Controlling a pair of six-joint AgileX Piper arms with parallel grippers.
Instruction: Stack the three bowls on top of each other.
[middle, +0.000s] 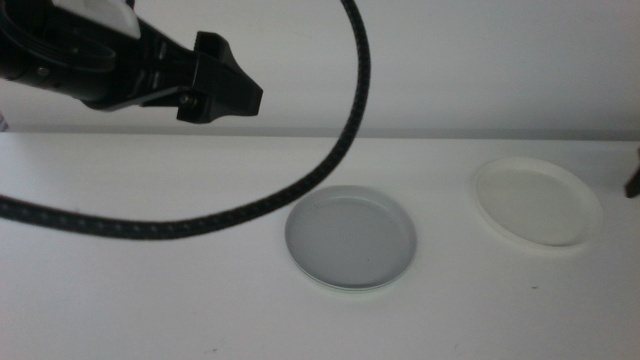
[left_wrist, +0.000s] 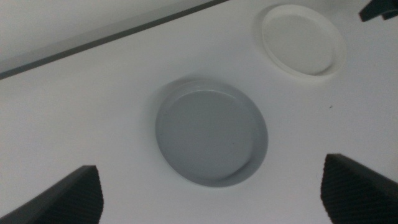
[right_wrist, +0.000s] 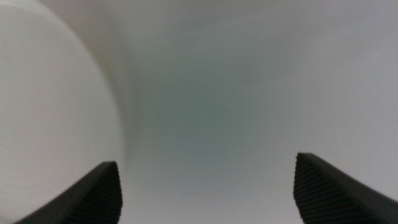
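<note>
A white table (middle: 120, 300) seen from above holds what looks like one stack and a single bowl. Near the middle sits a grey bowl (middle: 351, 237), shallow and plate-like. A thin pale green edge shows along its near rim, which suggests the mint green bowl (middle: 340, 287) lies directly beneath it; only that sliver is visible, so this is a judgement. Well apart from it, toward the right side, the white bowl (middle: 535, 203) rests alone on the table.

The left gripper (middle: 225, 90) hangs high above the table, up and to the left of the grey bowl, with a dark braided cable (middle: 330, 160) looping down in front of the scene. Its wrist camera looks down at a slant on the grey bowl, and its two dark jaws stand wide apart, grasping nothing.

The right gripper (right_wrist: 208, 186) is low at the table's right edge, just beside the white bowl; only a dark tip of it shows in the middle view. Its jaws are also spread wide and empty, with the bowl's pale rim blurred close by.

As a judgement, the first stacking step appears done, and the white bowl has yet to join the pile.

No brands, labels or writing are readable anywhere.
</note>
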